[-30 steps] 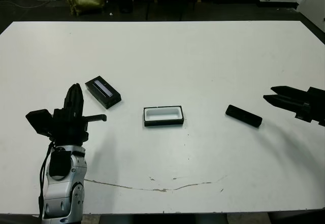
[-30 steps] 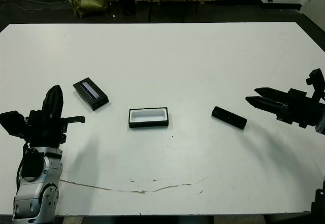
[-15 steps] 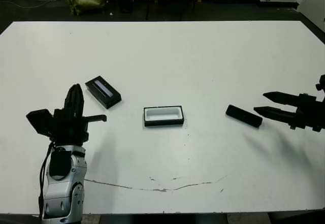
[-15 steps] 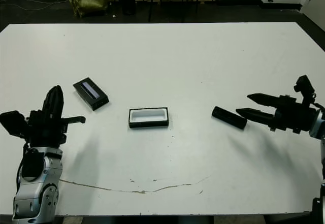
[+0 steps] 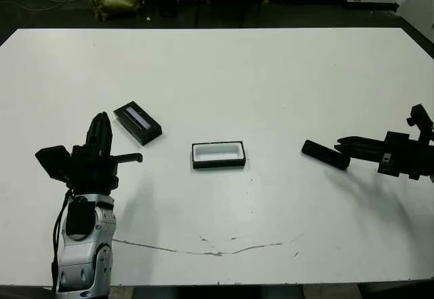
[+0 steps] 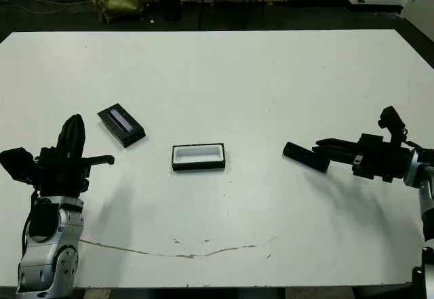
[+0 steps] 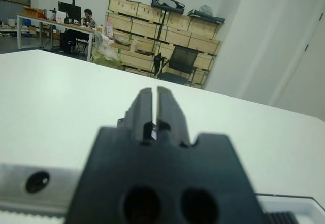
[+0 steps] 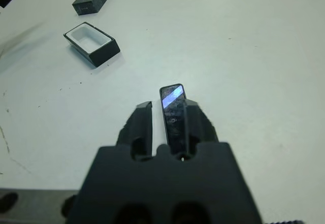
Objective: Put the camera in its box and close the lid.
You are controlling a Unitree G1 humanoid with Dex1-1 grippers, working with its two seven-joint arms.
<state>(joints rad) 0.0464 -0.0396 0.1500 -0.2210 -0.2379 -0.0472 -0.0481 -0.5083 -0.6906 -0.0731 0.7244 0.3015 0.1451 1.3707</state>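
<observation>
Camera (image 8: 171,113): seen lying flat on the table at right of centre in the head views, its far end with the bluish patch poking out past the right gripper's tips.
Right gripper (image 8: 169,113): fingers parted around the camera's near end, one on each long side; not yet closed on it, as far as can be told.
Grasp advice: the fingers should be squared to the long edges and closed evenly before any lift, since the glossy case is likely to slip.
Left gripper (image 7: 154,107): fingers pressed nearly together on nothing, held up at lower left.
Box (image 5: 218,154): open at frame centre, white inside showing, well apart from the camera.
Lid (image 5: 137,123): upper left of the box, set apart.
</observation>
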